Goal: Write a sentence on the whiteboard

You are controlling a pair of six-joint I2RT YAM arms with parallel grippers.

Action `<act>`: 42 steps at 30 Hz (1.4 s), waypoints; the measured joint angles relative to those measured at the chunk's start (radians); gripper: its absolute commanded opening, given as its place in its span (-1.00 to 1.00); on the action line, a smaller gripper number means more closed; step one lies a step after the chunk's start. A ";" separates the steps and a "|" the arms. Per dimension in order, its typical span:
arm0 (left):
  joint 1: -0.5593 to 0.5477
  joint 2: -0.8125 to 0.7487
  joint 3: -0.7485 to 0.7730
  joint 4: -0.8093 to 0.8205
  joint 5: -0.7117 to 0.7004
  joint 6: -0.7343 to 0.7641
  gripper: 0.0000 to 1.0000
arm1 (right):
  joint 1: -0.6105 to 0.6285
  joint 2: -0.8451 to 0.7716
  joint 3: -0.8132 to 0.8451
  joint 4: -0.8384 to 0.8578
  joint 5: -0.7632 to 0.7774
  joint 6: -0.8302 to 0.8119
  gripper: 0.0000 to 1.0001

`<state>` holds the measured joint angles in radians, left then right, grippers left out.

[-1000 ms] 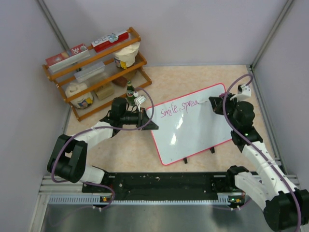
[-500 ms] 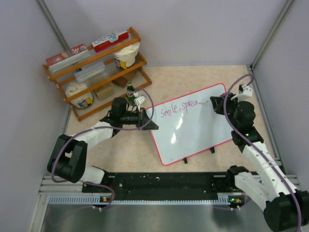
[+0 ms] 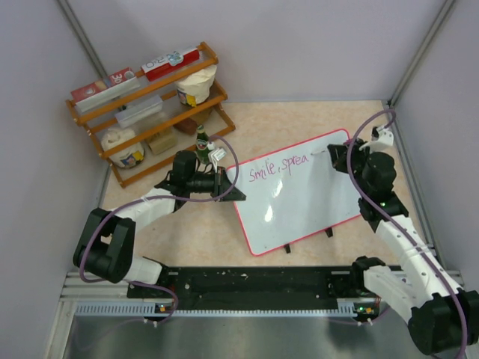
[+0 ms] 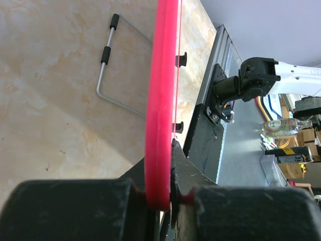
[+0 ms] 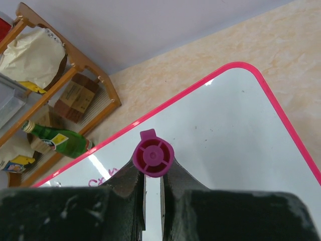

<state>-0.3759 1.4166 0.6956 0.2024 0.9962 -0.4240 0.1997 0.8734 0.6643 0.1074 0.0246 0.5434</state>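
Note:
The whiteboard point(image 3: 299, 198) lies tilted on the table, white with a thin pink frame. The sentence point(image 3: 278, 167) runs along its far edge in pink cursive and reads "Smile, sprea". My left gripper point(image 3: 230, 191) is shut on the board's left corner; in the left wrist view the frame point(image 4: 161, 100) runs edge-on between the jaws of the gripper point(image 4: 168, 201). My right gripper point(image 3: 334, 157) is shut on a magenta marker point(image 5: 153, 156) just right of the last letter. The right wrist view shows the marker's back end over the board point(image 5: 225, 125); its tip is hidden.
A wooden rack point(image 3: 146, 105) with boxes, tubs and a green bottle point(image 3: 200, 142) stands at the far left, also seen in the right wrist view point(image 5: 75, 95). The board's wire stand point(image 4: 108, 55) lies on the table. A black rail point(image 3: 254, 280) runs along the near edge.
My right gripper with the marker has shifted slightly to the right and farther back. The writing looks the same. The left arm and the board have not moved.

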 measured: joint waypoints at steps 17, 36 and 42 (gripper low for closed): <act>0.000 0.000 0.000 -0.001 -0.001 0.000 -1.00 | 0.000 0.027 0.000 0.019 -0.047 -0.001 -1.00; 0.000 0.000 0.000 -0.001 -0.002 0.000 -1.00 | 0.000 -0.014 -0.036 -0.006 -0.050 -0.012 -1.00; 0.000 0.000 0.000 -0.001 -0.002 -0.001 -1.00 | 0.000 -0.014 -0.036 -0.008 -0.023 -0.011 -1.00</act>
<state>-0.3759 1.4166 0.6956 0.2012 0.9939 -0.4248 0.1997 0.8589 0.6285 0.0994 0.0017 0.5320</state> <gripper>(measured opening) 0.091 0.071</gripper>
